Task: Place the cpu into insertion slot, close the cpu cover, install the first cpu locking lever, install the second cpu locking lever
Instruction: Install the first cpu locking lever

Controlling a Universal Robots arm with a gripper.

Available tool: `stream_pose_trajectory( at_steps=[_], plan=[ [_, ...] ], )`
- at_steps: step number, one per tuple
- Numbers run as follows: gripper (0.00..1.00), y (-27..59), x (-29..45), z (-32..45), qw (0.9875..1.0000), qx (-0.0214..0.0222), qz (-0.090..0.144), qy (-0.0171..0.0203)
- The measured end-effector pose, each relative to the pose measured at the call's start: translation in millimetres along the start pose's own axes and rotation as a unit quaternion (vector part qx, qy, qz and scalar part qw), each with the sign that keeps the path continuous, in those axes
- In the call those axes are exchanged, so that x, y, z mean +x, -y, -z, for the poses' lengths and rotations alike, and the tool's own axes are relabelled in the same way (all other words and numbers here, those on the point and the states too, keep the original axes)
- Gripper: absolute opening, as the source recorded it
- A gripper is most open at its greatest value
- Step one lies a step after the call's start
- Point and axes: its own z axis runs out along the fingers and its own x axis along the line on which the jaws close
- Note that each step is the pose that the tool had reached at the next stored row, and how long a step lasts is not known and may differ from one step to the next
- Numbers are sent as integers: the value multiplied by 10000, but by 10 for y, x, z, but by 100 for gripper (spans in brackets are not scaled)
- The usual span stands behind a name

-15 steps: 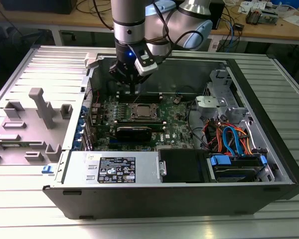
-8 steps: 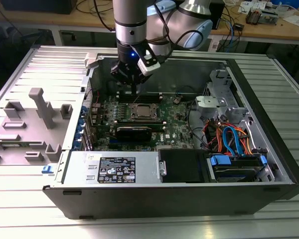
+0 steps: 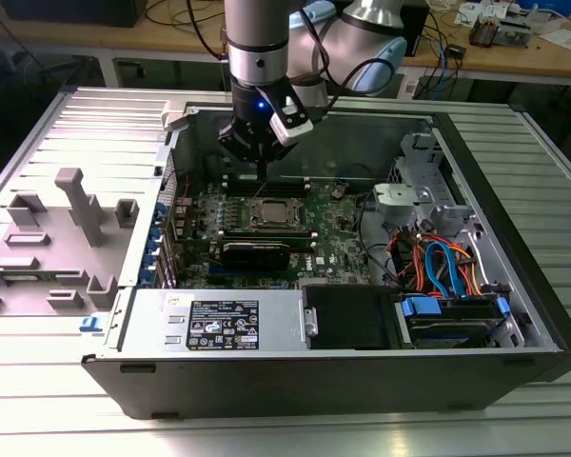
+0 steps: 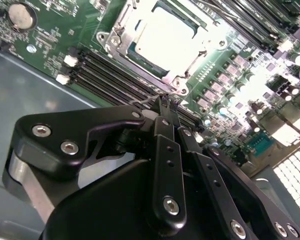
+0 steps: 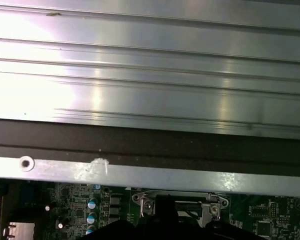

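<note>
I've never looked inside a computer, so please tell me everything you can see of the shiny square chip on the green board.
The cpu is a flat square chip with a plain silver metal top that glares in the light. It lies level on the green circuit board, framed by the silver cpu cover, whose window leaves its top bare. The gripper hangs beside it without touching it.

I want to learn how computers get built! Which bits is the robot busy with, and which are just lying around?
For the job: cpu, cpu cover, gripper.
Just lying about: grey plastic holders, blue and orange cables, round battery.
</note>
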Motion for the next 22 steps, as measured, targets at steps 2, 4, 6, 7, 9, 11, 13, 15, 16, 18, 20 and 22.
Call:
stream_pose_trajectory(
  at_steps=[2, 4, 6, 7, 9, 11, 13, 15, 16, 18, 20, 22],
  plan=[
    [11, 2, -33, -3, 10000, 1, -7, 0],
    [11, 5, -66, -7, 10000, 1, -13, 0],
    [11, 7, -100, -12, 10000, 1, -19, 0],
    [11, 8, -117, -17, 10000, 1, -22, 0],
    [11, 9, -133, -24, 10000, 1, -24, 0],
    [11, 9, -138, -32, 10000, 1, -25, 0],
    [11, 7, -141, -39, 10000, 2, -26, 0],
    [11, 3, -142, -50, 10000, 1, -25, 1],
    [11, 3, -142, -54, 10000, 0, -25, 0],
    [11, 3, -141, -59, 10000, 2, -26, -1],
    [11, 3, -141, -62, 10000, 2, -28, 0],
    [11, 2, -138, -67, 10000, 1, -29, 0]
  ],
)
